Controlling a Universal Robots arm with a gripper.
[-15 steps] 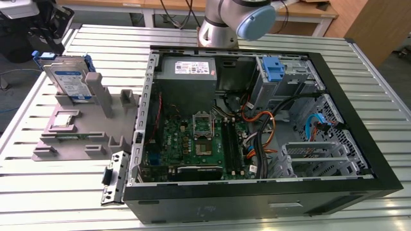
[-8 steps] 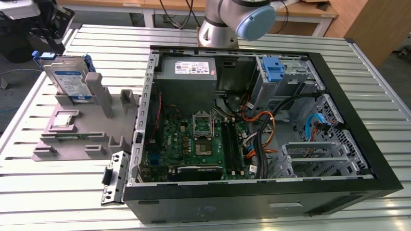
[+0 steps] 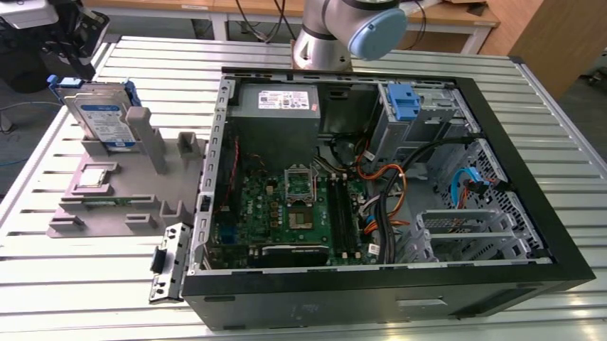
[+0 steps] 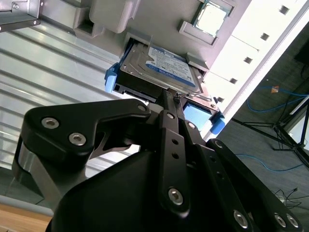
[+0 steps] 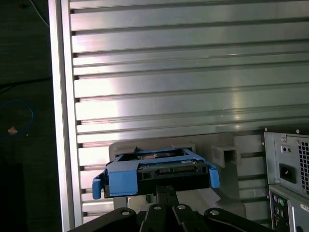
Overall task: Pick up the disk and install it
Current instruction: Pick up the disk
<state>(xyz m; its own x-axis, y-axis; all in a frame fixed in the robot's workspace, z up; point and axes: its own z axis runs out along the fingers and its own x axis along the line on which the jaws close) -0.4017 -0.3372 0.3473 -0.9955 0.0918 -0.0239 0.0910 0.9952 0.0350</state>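
Disk (image 4: pixel 159 66) stands on edge in a slot of the grey holder (image 3: pixel 142 192), label face showing and blue rails along its sides. It is not yet lifted and not yet in the case. Nearest the second wrist camera is the gripper (image 4: pixel 171 98), jaws drawn together with nothing seen between them. Its tip is lined up on the disk's near edge, between the two rail ends. Contact or a small gap: cannot tell. In the first wrist view the same edge (image 5: pixel 161 170) sits just beyond the gripper, roughly centred on it. Judgement: step in hand is the pick, at the approach stage. A good grasp needs the jaws parted wide enough to clear the disk's thickness. It should also be centred between the rails and square to the edge, so the disk draws out along the slot without binding. Beyond the disk, a chip (image 4: pixel 212 14) lies flat in a holder pocket. The holder rests on the slatted table (image 3: pixel 85 284). Farther toward the exterior view's right lies the open case (image 3: pixel 379 282), with a bare blue bracket (image 3: pixel 403 99) in its far corner.
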